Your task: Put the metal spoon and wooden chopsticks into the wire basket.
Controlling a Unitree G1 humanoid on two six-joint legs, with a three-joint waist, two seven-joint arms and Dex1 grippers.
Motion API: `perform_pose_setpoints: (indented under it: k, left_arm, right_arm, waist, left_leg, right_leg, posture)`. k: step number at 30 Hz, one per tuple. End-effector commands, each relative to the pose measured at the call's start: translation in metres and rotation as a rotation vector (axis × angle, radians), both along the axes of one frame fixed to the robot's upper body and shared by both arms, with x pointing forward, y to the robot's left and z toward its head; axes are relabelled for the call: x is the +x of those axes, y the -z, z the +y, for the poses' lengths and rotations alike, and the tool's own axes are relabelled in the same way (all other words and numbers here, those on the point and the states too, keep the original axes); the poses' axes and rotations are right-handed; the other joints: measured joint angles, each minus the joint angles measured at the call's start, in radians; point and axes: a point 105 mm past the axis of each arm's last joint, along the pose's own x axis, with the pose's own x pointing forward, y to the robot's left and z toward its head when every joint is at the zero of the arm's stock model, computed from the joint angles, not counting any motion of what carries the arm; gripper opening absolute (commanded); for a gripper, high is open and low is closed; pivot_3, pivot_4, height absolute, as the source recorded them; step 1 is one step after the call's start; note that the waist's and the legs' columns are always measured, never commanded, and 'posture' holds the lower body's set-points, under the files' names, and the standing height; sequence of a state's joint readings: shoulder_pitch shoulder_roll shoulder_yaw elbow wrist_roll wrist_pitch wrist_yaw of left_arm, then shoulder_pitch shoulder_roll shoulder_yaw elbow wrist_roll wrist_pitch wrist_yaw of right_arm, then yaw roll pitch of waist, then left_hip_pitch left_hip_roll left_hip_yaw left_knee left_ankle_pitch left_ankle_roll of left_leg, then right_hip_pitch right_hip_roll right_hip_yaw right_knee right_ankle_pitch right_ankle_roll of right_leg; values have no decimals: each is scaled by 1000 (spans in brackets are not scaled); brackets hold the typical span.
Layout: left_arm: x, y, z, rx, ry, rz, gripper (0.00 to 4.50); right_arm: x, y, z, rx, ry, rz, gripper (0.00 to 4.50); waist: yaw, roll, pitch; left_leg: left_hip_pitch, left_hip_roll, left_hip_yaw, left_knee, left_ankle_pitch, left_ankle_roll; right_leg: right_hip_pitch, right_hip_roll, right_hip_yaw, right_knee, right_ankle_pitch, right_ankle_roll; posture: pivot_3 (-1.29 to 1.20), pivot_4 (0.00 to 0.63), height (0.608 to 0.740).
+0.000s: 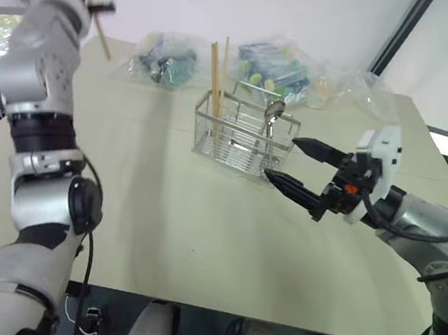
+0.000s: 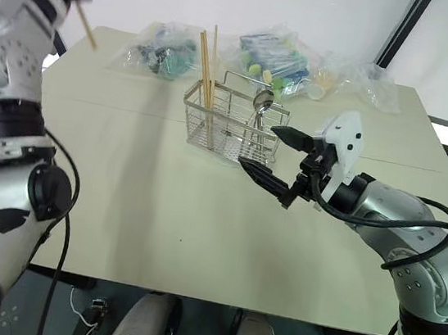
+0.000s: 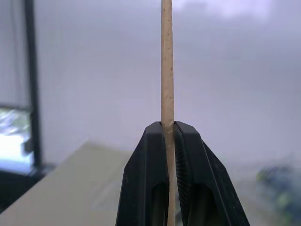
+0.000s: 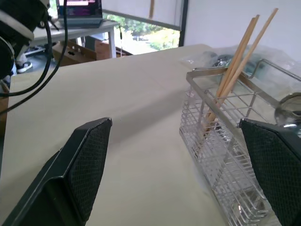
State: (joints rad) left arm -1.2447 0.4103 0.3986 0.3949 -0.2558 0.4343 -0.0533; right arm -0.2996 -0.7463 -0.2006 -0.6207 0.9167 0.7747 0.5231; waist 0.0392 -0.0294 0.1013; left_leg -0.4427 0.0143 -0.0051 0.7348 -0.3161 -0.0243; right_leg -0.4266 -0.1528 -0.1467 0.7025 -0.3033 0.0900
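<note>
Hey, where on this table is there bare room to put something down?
The wide table stretch in front of the wire basket is bare, as is the strip on the basket's left side. It is crowded behind the basket, where clear plastic bags line the far edge, and the open right tool hangs beside the basket.

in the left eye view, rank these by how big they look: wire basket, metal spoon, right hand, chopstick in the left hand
1. wire basket
2. right hand, though it sits nearer the camera than the basket, so the gap is unsure
3. chopstick in the left hand, long but thin
4. metal spoon, standing in the basket
</note>
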Motion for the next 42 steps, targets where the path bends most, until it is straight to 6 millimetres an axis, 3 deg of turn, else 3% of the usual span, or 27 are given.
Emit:
perform_pose_setpoints:
  k: [1, 5, 9, 17, 28, 33, 38, 42]
  left_arm:
    - [-7, -29, -37, -44, 176, -156, 8]
    - [-3, -17, -80, -35, 344, -174, 8]
    - [9, 16, -106, -20, 415, -98, 8]
    - [17, 67, -128, 4, 487, -3, 8]
    - [20, 104, -147, 46, 542, 75, 8]
    - [16, 114, -155, 58, 578, 90, 1906]
    - [11, 107, -158, 73, 603, 70, 4454]
    - [2, 82, -145, 101, 636, 47, 4488]
  right_arm:
    - [2, -14, -9, 2, 22, -60, 4500]
    - [1, -14, -11, -5, 29, -58, 4500]
    - [-2, -13, -14, -9, 47, -55, 4500]
    - [-3, -12, -16, 0, 89, -50, 4500]
    - [-6, -11, -13, 22, 127, -39, 4500]
    - [-6, -10, -13, 24, 138, -36, 4500]
    - [-5, -11, -13, 18, 142, -38, 4500]
    - [-1, -10, -16, -4, 145, -41, 4500]
  waist:
    - [0, 2, -1]
    - [-1, 3, -1]
    - [-3, 3, -1]
    - [-1, 3, -1]
    - [0, 4, -1]
    - [-1, 3, -1]
    - [0, 3, -1]
    - [-3, 4, -1]
  left_leg:
    - [0, 0, 0, 0, 0, 0]
    - [0, 0, 0, 0, 0, 0]
    - [1, 0, 0, 0, 0, 0]
    - [0, 1, 0, 0, 0, 1]
    - [1, 0, 0, 1, -1, 3]
    - [0, 0, 0, 1, -1, 4]
    - [0, 0, 0, 1, -1, 4]
    - [0, 0, 0, 1, -1, 4]
  right_leg:
    - [0, 0, 0, 0, 0, 0]
    - [0, 1, 0, 0, 0, 0]
    - [0, 2, 0, 0, 0, 0]
    - [0, 3, 0, 1, 0, 0]
    - [0, 3, 0, 0, 0, 0]
    - [0, 3, 0, 0, 0, 0]
    - [0, 3, 0, 0, 0, 0]
    - [0, 3, 0, 0, 0, 0]
  posture:
    - [0, 150, 628]
    - [0, 150, 628]
    - [0, 150, 628]
    - [0, 150, 628]
    - [0, 150, 628]
    - [0, 150, 628]
    - [0, 150, 628]
    - [0, 150, 628]
